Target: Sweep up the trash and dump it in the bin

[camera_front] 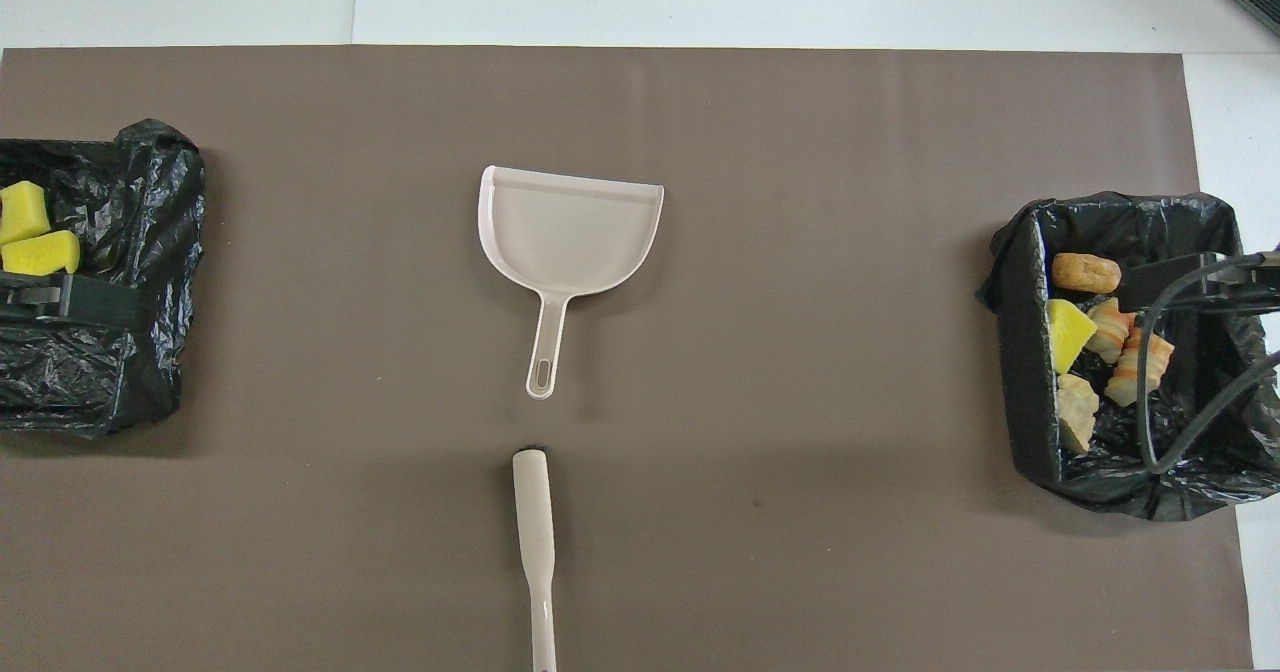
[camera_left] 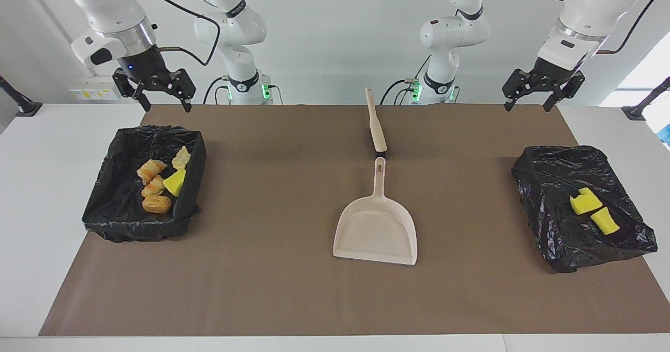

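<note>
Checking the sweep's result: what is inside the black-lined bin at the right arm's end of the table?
The bin holds trash: one yellow sponge chunk, golden-brown rolls and a pale lump. In the overhead view the right gripper and cable cover part of the inside.

You have, on the brown paper mat (camera_left: 272, 289):

- Beige plastic dustpan (camera_left: 376, 231), mid-table, handle toward the robots.
- Beige long-handled brush (camera_left: 375, 124), nearer the robots, in line with that handle and just apart from it.
- Black-bag-lined bin (camera_left: 112, 205) at the right arm's end, holding the mixed trash (camera_left: 157, 184), seemingly five pieces.
- Second black-bag-lined bin (camera_left: 544, 184) at the left arm's end, holding two yellow sponge chunks (camera_left: 594, 211), side by side.
</note>
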`<state>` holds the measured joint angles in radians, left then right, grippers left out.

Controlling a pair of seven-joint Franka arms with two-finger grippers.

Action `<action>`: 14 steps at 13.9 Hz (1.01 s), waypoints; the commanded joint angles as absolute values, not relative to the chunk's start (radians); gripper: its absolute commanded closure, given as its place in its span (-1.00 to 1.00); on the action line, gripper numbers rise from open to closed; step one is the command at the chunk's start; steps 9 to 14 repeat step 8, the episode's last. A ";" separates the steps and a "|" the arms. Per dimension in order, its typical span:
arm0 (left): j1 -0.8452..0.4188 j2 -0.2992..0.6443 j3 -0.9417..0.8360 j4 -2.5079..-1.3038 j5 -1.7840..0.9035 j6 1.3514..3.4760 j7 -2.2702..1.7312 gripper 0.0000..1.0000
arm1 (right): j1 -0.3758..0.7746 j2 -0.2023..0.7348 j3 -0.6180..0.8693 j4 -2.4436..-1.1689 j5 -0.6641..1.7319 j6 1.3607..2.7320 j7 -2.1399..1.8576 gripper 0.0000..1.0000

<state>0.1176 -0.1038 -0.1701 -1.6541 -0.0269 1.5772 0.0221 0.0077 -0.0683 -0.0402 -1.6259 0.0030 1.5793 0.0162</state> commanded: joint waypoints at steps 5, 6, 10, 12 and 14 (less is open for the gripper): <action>0.129 -0.115 -0.175 -1.666 -0.041 1.582 0.031 -1.00 | 0.006 -0.089 -0.040 -1.649 0.005 1.586 -0.012 -1.00; 0.129 -0.115 -0.175 -1.666 -0.041 1.582 0.031 -1.00 | 0.006 -0.089 -0.040 -1.649 0.005 1.586 -0.011 -1.00; 0.130 -0.117 -0.175 -1.667 -0.041 1.582 0.034 -1.00 | 0.006 -0.089 -0.040 -1.649 0.005 1.586 -0.011 -1.00; 0.130 -0.117 -0.175 -1.667 -0.041 1.582 0.034 -1.00 | 0.006 -0.089 -0.040 -1.649 0.005 1.586 -0.011 -1.00; 0.130 -0.117 -0.175 -1.667 -0.041 1.582 0.034 -1.00 | 0.006 -0.089 -0.040 -1.649 0.005 1.586 -0.011 -1.00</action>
